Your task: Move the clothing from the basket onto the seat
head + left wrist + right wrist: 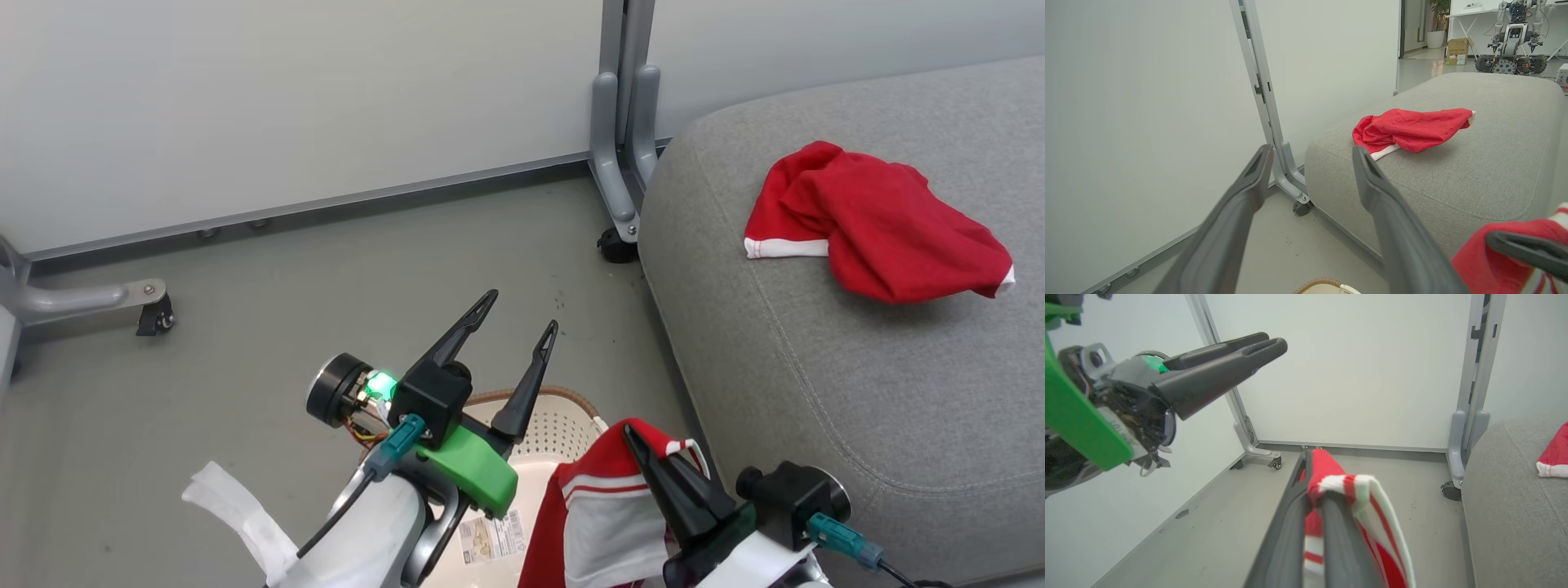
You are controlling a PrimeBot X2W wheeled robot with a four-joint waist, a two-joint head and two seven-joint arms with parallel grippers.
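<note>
Grey floor point(326, 286) w/ white partition panels point(286, 98) behind, head view. At 3 o'clock the seat point(816, 367) takes up that whole side. The plain red garment point(873, 229) w/ white hem lies crumpled on top of it at approx 2 o'clock, well apart from both grippers. At 6 o'clock the basket point(555, 420) sits on the floor just beside the seat's edge, w/ a paper label point(490, 539) on its base.

L gripper point(522, 310) hovers over the basket's far rim, fingers spread wide w/ nothing btwn them, tips pointing to 1 o'clock.

R gripper point(633, 433) at 5 o'clock has its fingers pinched tight on the striped garment point(608, 514). The top fold is clamped near the tips and the rest hangs toward 6 o'clock over the basket. In R wrist view the red-white cloth drapes over one finger, and the other finger is bare at its 9 o'clock side.
</note>
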